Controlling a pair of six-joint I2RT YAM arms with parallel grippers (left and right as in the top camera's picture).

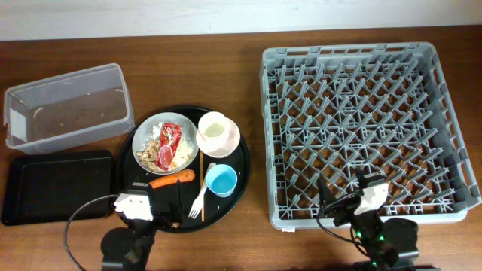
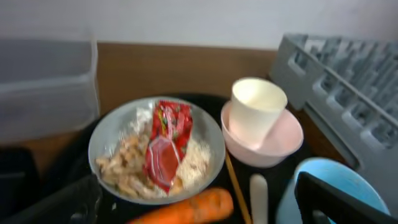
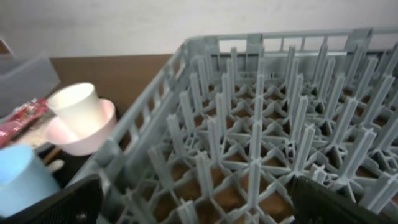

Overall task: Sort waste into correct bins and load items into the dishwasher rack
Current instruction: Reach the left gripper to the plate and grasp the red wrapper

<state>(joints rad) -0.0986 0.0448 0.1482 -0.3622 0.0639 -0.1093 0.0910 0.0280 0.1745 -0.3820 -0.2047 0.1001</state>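
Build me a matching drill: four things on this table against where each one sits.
Things
1. red wrapper
2. cream-white cup
3. carrot
4. clear tub

Places
A. next to the shallow black tray
B. inside the pink bowl
C. on the plate
D. directly on the round black tray

Pairs: 1-C, 2-B, 3-D, 4-A

Item 1: dark brown wooden bench point(image 1: 252, 83), smooth top with faint grain and a dull sheen. Item 2: plain off-white wall point(image 2: 186, 18), unmarked, rising directly behind the bench's far edge. Lighting even and diffuse, shadows soft.
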